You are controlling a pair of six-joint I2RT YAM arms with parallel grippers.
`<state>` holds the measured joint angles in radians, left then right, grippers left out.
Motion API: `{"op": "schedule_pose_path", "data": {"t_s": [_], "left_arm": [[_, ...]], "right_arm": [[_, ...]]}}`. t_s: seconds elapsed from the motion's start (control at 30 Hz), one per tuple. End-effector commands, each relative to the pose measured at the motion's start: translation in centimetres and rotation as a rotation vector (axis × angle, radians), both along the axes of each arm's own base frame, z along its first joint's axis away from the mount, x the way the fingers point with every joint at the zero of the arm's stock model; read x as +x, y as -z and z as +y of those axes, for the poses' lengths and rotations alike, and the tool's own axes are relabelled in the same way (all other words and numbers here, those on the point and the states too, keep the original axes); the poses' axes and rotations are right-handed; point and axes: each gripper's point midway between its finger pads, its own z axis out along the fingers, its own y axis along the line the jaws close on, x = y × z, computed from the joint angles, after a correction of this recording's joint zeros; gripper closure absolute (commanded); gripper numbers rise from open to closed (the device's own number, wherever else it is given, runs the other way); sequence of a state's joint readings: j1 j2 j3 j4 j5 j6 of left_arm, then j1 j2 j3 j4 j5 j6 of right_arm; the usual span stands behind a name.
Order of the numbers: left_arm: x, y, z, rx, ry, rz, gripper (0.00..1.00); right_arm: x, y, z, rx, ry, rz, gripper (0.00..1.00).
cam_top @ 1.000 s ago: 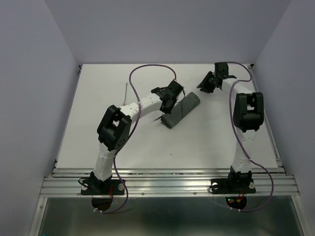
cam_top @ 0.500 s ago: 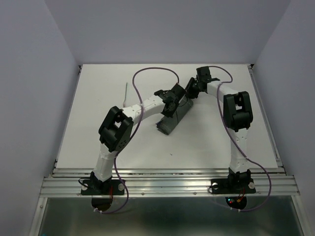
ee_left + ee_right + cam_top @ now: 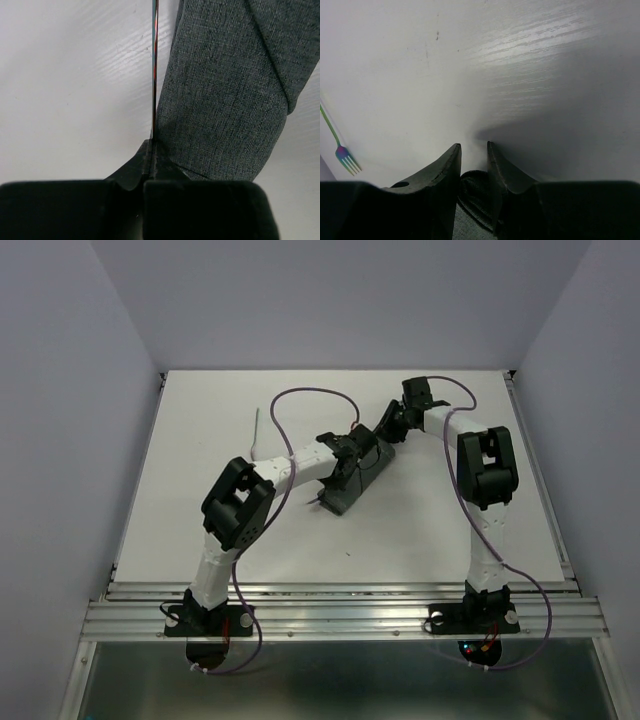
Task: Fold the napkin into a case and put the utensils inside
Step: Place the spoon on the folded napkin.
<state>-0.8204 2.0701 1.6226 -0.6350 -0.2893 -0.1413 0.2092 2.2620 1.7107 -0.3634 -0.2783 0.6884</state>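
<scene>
The napkin lies folded as a narrow dark grey case, running diagonally across the middle of the table. My left gripper hovers over its left side, shut on a thin utensil. That utensil shows edge-on and runs straight ahead along the case. My right gripper sits at the case's far end. Its fingers pinch the rolled cloth end between them. A second utensil, a fork with a green handle and purple tines, lies apart on the table, the same fork being at the far left.
White table with a metal rail along the near edge. Pale walls close in on three sides. Purple cables loop above both arms.
My right gripper has swung left from the far right and closed on the case's far end. My left gripper has shifted a little along the case, and the case has slid slightly nearer.
</scene>
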Motion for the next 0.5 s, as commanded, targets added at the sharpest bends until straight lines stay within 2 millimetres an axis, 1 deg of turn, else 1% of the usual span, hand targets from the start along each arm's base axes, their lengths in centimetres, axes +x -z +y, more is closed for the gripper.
{"op": "schedule_pose_path", "data": {"t_s": [0.0,0.03,0.17,0.3,0.47], "left_arm": [[-1.1,-3.3,0.1,0.009,0.01,-0.063,1.0],[-1.5,-3.3,0.1,0.026,0.022,-0.061,1.0],[-1.8,-3.5,0.3,0.041,0.021,-0.069,1.0],[-1.5,-4.7,0.9,0.045,-0.015,-0.114,1.0],[-1.5,-5.9,0.8,0.031,-0.024,-0.135,1.0]], "right_arm": [[-0.3,-1.4,-0.6,-0.007,0.004,-0.018,0.67],[-0.3,-1.3,-0.6,-0.008,0.003,-0.017,0.67],[-0.5,-1.4,-0.6,-0.01,0.001,-0.019,0.67],[-0.7,-1.3,-0.7,-0.012,0.001,-0.016,0.67],[-0.8,-1.3,-0.7,-0.01,-0.001,-0.017,0.67]]}}
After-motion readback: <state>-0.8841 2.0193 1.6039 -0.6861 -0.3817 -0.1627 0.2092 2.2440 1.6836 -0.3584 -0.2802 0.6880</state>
